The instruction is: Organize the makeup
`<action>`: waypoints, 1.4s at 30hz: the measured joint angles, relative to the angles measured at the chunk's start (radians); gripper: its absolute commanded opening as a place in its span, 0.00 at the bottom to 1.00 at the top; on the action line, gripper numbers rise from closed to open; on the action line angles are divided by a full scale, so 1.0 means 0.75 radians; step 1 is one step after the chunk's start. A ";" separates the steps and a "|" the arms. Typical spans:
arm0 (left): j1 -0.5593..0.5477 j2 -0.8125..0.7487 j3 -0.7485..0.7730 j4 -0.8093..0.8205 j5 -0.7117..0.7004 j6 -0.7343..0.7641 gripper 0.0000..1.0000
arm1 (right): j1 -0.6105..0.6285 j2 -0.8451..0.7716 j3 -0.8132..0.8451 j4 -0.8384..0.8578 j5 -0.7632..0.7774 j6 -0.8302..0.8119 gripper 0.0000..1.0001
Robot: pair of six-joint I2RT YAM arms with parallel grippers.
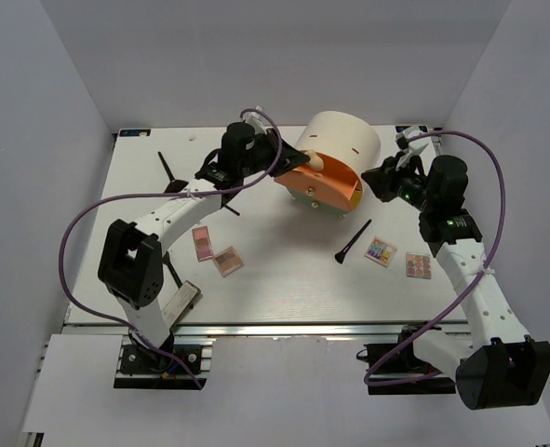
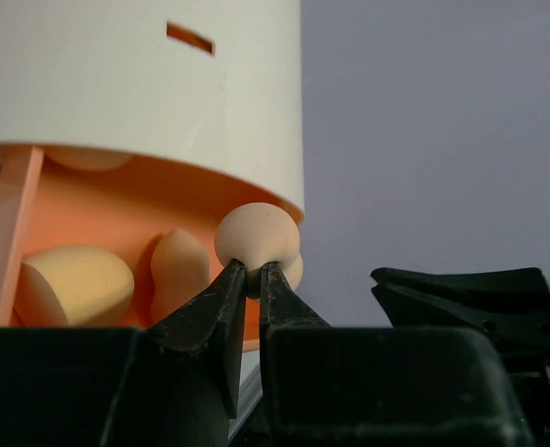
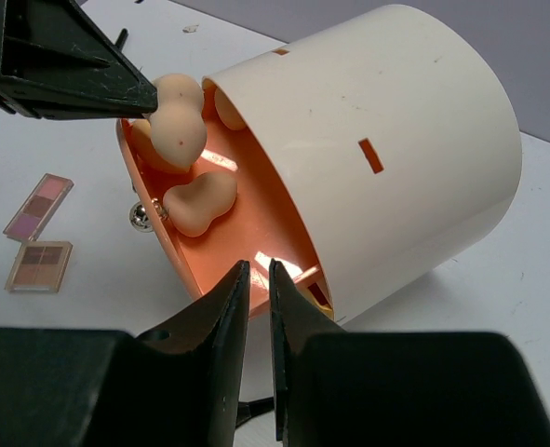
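"That peach sponge [image 2: 256, 233] is hanging right at the lip of the orange drawer [image 2: 98, 200], not inside yet. The left gripper [image 2: 254, 270] is pinching it by its narrow end only."

"So you're expecting a slip?"

"I'm thinking it's likely. It's a soft, round thing. If the fingers are letting go here, it could be bouncing off the lip and rolling onto the tabletop [image 1: 284, 289] rather than dropping in beside the other sponges [image 3: 200, 205]."

"And what's the right gripper [image 3: 258, 270] doing?"

"Its fingers are standing nearly pressed together at the drawer's lower edge. Whether they're nipping that edge or just hovering by it, I cannot tell from here."

"And if it isn't holding anything?"

"Then a push from the left arm could be swinging the drawer back in, or shoving the whole drawer unit [image 1: 344, 140] toward the palettes [image 1: 381, 250] and the brush [image 1: 353, 241] lying near it."
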State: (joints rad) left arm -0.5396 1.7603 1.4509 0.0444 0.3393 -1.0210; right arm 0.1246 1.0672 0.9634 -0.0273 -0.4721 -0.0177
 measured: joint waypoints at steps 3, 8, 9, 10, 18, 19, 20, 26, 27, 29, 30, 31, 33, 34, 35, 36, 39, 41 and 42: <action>-0.021 -0.001 0.003 -0.031 0.002 0.009 0.04 | 0.000 -0.022 -0.010 0.001 0.002 -0.010 0.23; -0.027 -0.001 0.009 -0.042 -0.008 0.035 0.48 | 0.000 -0.035 -0.019 -0.003 -0.058 -0.057 0.55; -0.028 -0.001 0.013 -0.050 -0.012 0.036 0.55 | -0.001 -0.035 -0.019 -0.007 -0.100 -0.097 0.59; -0.031 -0.001 0.021 -0.060 -0.014 0.039 0.57 | -0.001 -0.035 -0.019 -0.013 -0.150 -0.137 0.60; -0.043 -0.001 0.143 -0.125 -0.031 0.073 0.34 | 0.030 0.058 0.030 -0.193 -0.479 -0.575 0.14; -0.043 -0.002 0.160 -0.133 -0.041 0.079 0.08 | 0.047 0.085 0.054 -0.241 -0.493 -0.647 0.06; -0.043 -0.008 0.172 -0.139 -0.058 0.089 0.00 | 0.072 0.114 0.085 -0.301 -0.499 -0.712 0.03; 0.020 -0.193 0.062 -0.159 -0.151 0.138 0.14 | 0.318 0.235 0.201 -0.489 -0.419 -0.948 0.00; 0.049 -0.258 -0.003 -0.144 -0.159 0.135 0.22 | 0.349 0.237 0.198 -0.482 -0.377 -0.933 0.00; 0.099 -0.377 -0.136 -0.114 -0.170 0.119 0.46 | 0.402 0.234 0.170 -0.413 -0.241 -0.893 0.00; 0.126 -0.433 -0.206 -0.105 -0.185 0.104 0.49 | 0.420 0.235 0.155 -0.380 -0.173 -0.874 0.00; 0.145 -0.472 -0.259 -0.099 -0.195 0.095 0.52 | 0.436 0.238 0.138 -0.348 -0.100 -0.851 0.00; 0.161 -0.532 -0.362 -0.077 -0.214 0.068 0.52 | 0.457 0.244 0.108 -0.277 0.050 -0.814 0.00; 0.161 -0.544 -0.393 -0.073 -0.216 0.058 0.53 | 0.464 0.250 0.095 -0.238 0.128 -0.795 0.00; 0.157 -0.552 -0.439 -0.061 -0.216 0.045 0.53 | 0.465 0.256 0.089 -0.213 0.182 -0.785 0.00; 0.156 -0.552 -0.468 -0.053 -0.216 0.038 0.53 | 0.467 0.263 0.084 -0.183 0.238 -0.771 0.00; 0.152 -0.544 -0.540 -0.038 -0.212 0.018 0.58 | 0.474 0.276 0.077 -0.112 0.363 -0.737 0.10; 0.151 -0.543 -0.581 -0.011 -0.202 0.004 0.60 | 0.475 0.281 0.076 -0.064 0.417 -0.721 0.19; 0.151 -0.543 -0.597 0.001 -0.195 -0.003 0.60 | 0.475 0.284 0.076 -0.046 0.437 -0.715 0.23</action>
State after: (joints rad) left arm -0.4267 1.3533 1.0035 0.0452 0.1928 -1.0233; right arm 0.4805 1.2804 1.0206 -0.0616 -0.1440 -0.5537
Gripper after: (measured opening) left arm 0.592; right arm 0.163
